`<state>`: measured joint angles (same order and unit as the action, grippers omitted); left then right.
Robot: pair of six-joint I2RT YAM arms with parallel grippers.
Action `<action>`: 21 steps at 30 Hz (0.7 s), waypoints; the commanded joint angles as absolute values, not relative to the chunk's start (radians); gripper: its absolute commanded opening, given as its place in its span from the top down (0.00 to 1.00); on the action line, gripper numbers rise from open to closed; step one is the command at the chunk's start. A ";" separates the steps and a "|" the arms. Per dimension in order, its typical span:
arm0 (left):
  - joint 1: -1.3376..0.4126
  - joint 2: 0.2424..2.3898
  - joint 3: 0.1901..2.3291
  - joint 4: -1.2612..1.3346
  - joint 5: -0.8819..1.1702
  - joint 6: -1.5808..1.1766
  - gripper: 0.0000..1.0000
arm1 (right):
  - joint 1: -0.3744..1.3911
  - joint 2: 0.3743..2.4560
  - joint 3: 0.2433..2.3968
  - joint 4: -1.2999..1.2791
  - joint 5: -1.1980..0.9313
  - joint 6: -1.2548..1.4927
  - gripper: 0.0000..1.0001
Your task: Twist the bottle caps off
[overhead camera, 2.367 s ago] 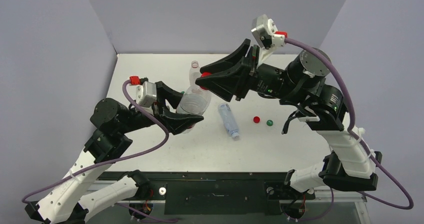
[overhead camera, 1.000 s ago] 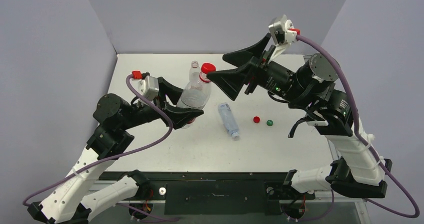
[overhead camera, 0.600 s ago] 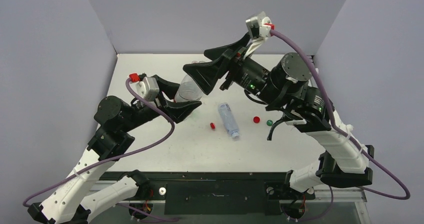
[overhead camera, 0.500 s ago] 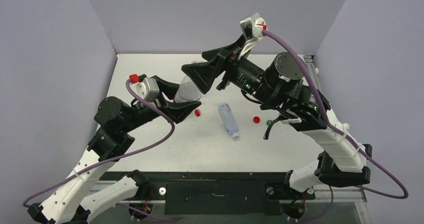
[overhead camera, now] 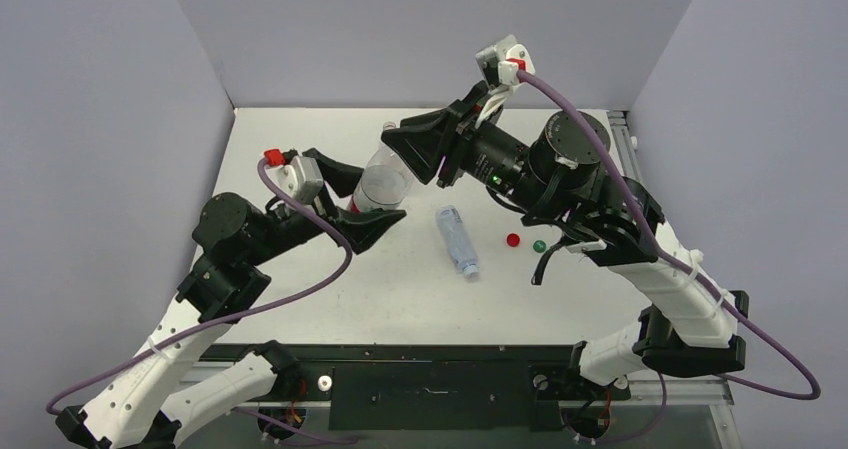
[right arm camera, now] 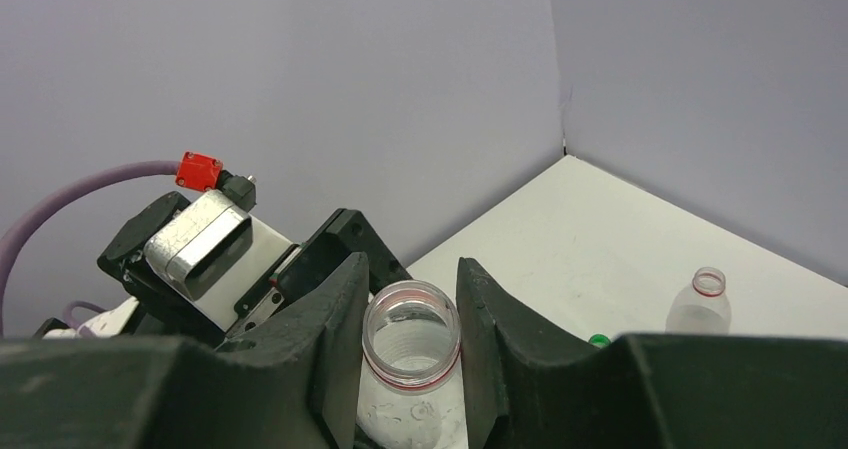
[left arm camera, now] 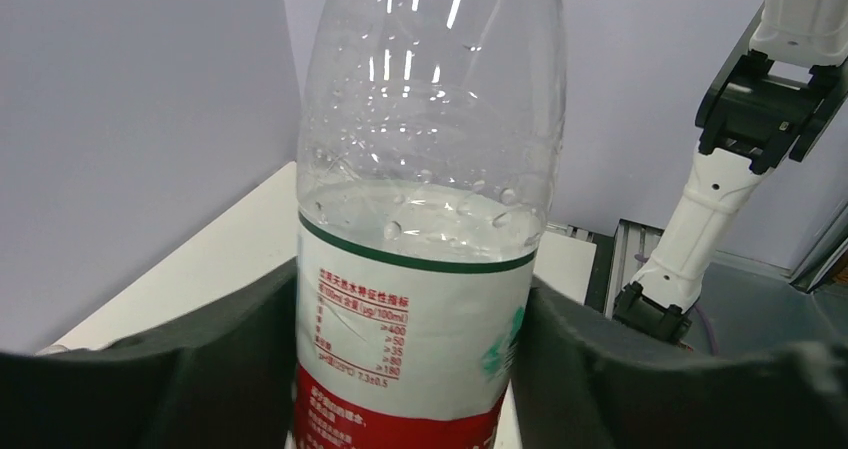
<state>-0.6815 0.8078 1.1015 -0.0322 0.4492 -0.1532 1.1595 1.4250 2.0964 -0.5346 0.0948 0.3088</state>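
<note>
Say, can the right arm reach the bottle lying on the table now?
Probably yes, nothing covers the lying bottle, but the right gripper must first release the open neck of the held bottle.

Three plain lavender-grey walls are closing in the scene: a back wall [overhead camera: 420,29], a left wall [overhead camera: 90,119] and a right wall [overhead camera: 760,109], meeting in straight corners. A white tabletop [overhead camera: 300,139] is filling the floor of this booth, and soft, even light is falling on it, throwing only faint shadows. A black mounting bar [overhead camera: 430,381] is running along the near edge, and an aluminium rail [overhead camera: 622,134] is showing at the far right side.
</note>
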 commanded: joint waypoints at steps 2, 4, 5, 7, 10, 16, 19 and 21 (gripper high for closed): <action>-0.681 0.815 1.147 -0.074 0.435 -0.156 0.02 | 1.152 1.419 2.101 -0.588 0.208 0.234 1.00; -0.681 0.816 1.167 -0.127 0.401 -0.139 0.03 | 1.130 1.396 2.075 -0.587 0.276 0.202 1.00; -0.681 0.818 1.177 -0.149 0.388 -0.129 0.03 | 1.116 1.377 2.064 -0.586 0.292 0.190 1.00; -0.681 0.832 1.211 -0.242 0.329 -0.080 0.03 | 1.056 1.351 2.023 -0.571 0.304 0.191 1.00; -0.679 0.860 1.247 -0.373 0.255 -0.038 0.03 | 0.958 1.326 1.947 -0.531 0.302 0.182 1.00; -0.642 0.927 1.311 -0.549 0.150 0.028 0.03 | 0.844 1.396 1.864 -0.474 0.368 0.087 1.00; -0.622 0.973 1.383 -0.645 0.142 0.033 0.03 | 0.753 1.431 1.775 -0.396 0.364 0.088 1.00; -0.608 0.976 1.401 -0.663 0.136 0.033 0.03 | 0.699 1.455 1.721 -0.322 0.349 0.107 1.00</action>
